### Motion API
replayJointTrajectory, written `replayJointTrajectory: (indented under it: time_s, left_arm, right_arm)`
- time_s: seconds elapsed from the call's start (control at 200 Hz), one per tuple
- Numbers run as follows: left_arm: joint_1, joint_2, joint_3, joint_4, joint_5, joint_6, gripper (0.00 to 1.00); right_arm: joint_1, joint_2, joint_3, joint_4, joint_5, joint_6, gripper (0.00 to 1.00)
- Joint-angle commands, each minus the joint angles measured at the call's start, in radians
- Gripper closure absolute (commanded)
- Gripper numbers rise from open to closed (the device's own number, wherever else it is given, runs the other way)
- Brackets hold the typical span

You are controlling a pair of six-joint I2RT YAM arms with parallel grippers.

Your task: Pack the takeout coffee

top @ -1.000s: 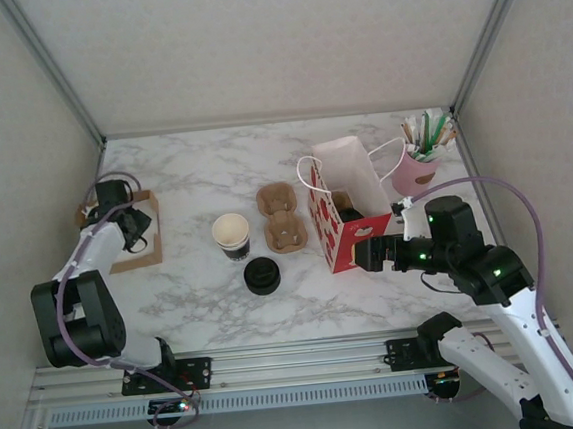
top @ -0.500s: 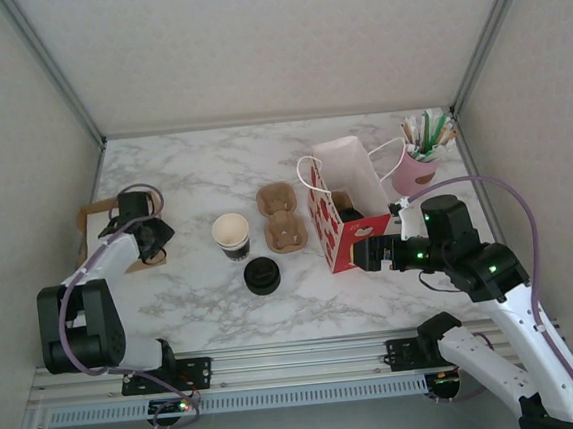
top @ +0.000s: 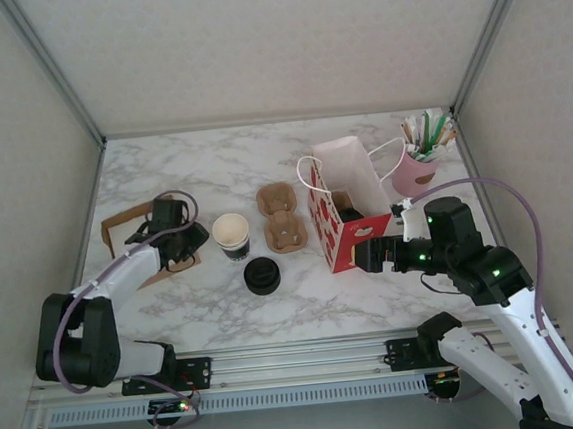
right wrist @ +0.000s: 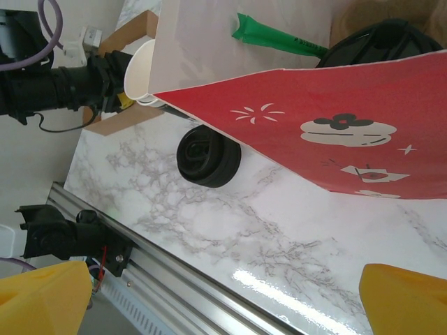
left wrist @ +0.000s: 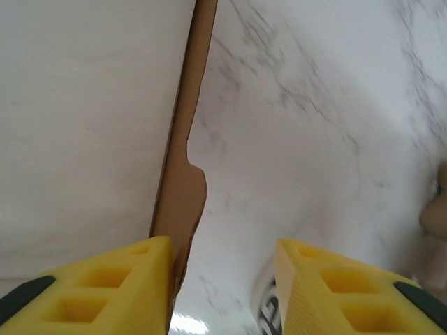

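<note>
The right end effector [right wrist: 223, 300] is released, its yellow fingers spread wide with nothing between them. Directly ahead of it stands the red-and-white paper bag [right wrist: 335, 139], with the red patterned face close to the fingertips; I cannot tell whether they touch it. The takeout coffee [right wrist: 391, 38] sits inside that bag, beyond the red face from this end effector. Only its round black lid shows past the bag's rim.

The left end effector [left wrist: 223, 262] is released too, fingers partly apart and empty. It is sliding a flat cardboard piece [left wrist: 183, 188] across the marble tabletop [left wrist: 300, 125]. A lidless cup [top: 231, 234] stands just beside this end effector on the bag's side. A loose black lid [top: 262, 275] lies a little farther off.
</note>
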Motion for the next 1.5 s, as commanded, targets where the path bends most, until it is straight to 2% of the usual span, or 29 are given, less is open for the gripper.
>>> replayJointTrajectory:
  time_s: [0.0,0.1,0.235,0.32,0.561,0.891,1.187,1.497]
  left_arm:
    - [-0.036,-0.065,-0.011,-0.018,-0.008,-0.057,0.55]
    - [-0.012,-0.122,0.031,-0.09,-0.076,-0.035,0.49]
    - [0.086,-0.156,0.097,-0.151,-0.096,0.012,0.35]
    - [0.149,-0.139,0.128,-0.176,-0.111,0.051,0.33]
    - [0.256,-0.014,0.166,-0.173,-0.143,0.126,0.36]
    - [0.314,0.146,0.192,-0.123,-0.131,0.159,0.42]
    - [0.32,0.268,0.213,-0.097,-0.101,0.186,0.47]
    - [0.318,0.392,0.203,-0.043,-0.065,0.183,0.49]
  right_arm:
    - [0.009,-0.001,-0.014,-0.004,-0.027,0.001,0.01]
    - [0.011,0.01,-0.006,-0.002,-0.036,-0.002,0.01]
    - [0.01,0.025,0.012,-0.004,-0.044,-0.009,0.01]
    - [0.013,0.031,0.02,0.004,-0.051,-0.012,0.01]
    - [0.094,0.054,0.04,0.02,-0.009,-0.023,0.01]
    - [0.274,0.08,0.033,0.062,0.149,-0.029,0.01]
    - [0.401,0.145,0.034,0.091,0.244,-0.02,0.01]
    - [0.45,0.185,0.039,0.106,0.275,-0.015,0.01]
